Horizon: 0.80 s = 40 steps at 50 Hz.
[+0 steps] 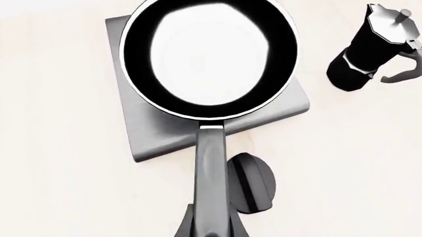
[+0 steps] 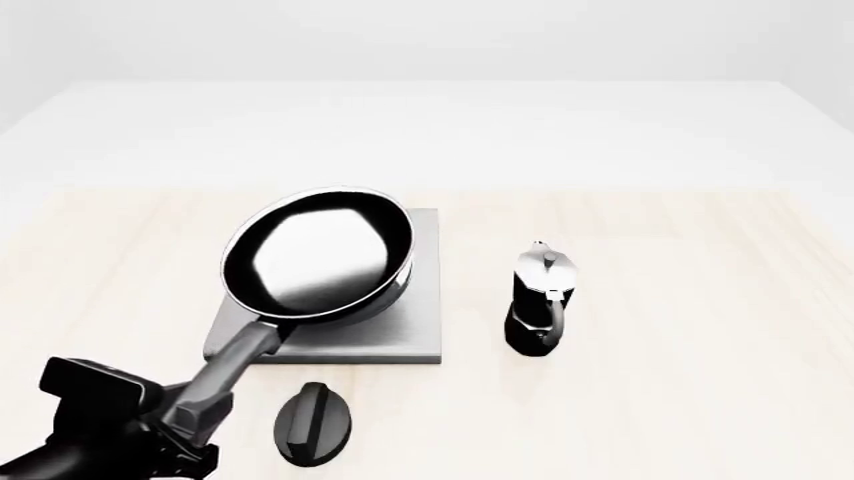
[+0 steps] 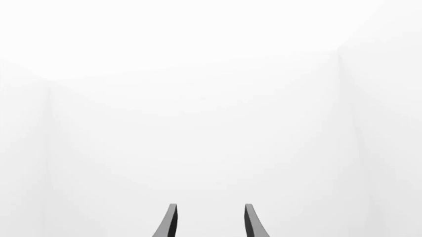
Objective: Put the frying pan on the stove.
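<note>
Frying pan (image 2: 318,255): black wall, thin pale rim line, glossy inside with a broad white reflection, and a dark grey handle with lighter streaks of sheen. Stove (image 2: 407,330): plain dark to mid grey metal, lighter along its edges; knob (image 2: 314,424): black with a grey highlight along its ridge; moka pot (image 2: 541,298): black body and silver lid. Desk (image 2: 667,400): pale cream wood with faint grain, set against a white backdrop.
</note>
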Motion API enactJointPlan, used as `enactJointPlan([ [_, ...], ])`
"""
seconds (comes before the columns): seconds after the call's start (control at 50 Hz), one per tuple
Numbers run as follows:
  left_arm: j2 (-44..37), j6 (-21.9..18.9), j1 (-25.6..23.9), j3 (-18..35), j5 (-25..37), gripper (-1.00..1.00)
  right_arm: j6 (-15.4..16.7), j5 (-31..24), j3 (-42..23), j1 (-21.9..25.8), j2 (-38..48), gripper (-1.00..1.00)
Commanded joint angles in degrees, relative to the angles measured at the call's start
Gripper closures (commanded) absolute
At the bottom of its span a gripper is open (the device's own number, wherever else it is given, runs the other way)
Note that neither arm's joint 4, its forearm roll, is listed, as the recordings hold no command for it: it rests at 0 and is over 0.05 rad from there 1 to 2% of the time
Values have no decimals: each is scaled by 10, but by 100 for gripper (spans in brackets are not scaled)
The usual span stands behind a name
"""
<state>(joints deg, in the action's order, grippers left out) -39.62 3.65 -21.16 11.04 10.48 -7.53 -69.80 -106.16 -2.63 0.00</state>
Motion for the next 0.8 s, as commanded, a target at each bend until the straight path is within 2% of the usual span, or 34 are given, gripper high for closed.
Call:
enactJointPlan([
  [0.02, -26, 4, -8, -1, -46, 100, 0, 0, -1, 0, 0, -100],
  [0.68, -53, 1, 12, -16, -75, 100, 0, -1, -2, 1, 0, -100],
  [0.7, -58, 0, 14, -15, -78, -100, 0, -1, -2, 1, 0, -100],
  [0.8, -64, 0, 13, -14, -82, -100, 0, -1, -3, 0, 0, -100],
])
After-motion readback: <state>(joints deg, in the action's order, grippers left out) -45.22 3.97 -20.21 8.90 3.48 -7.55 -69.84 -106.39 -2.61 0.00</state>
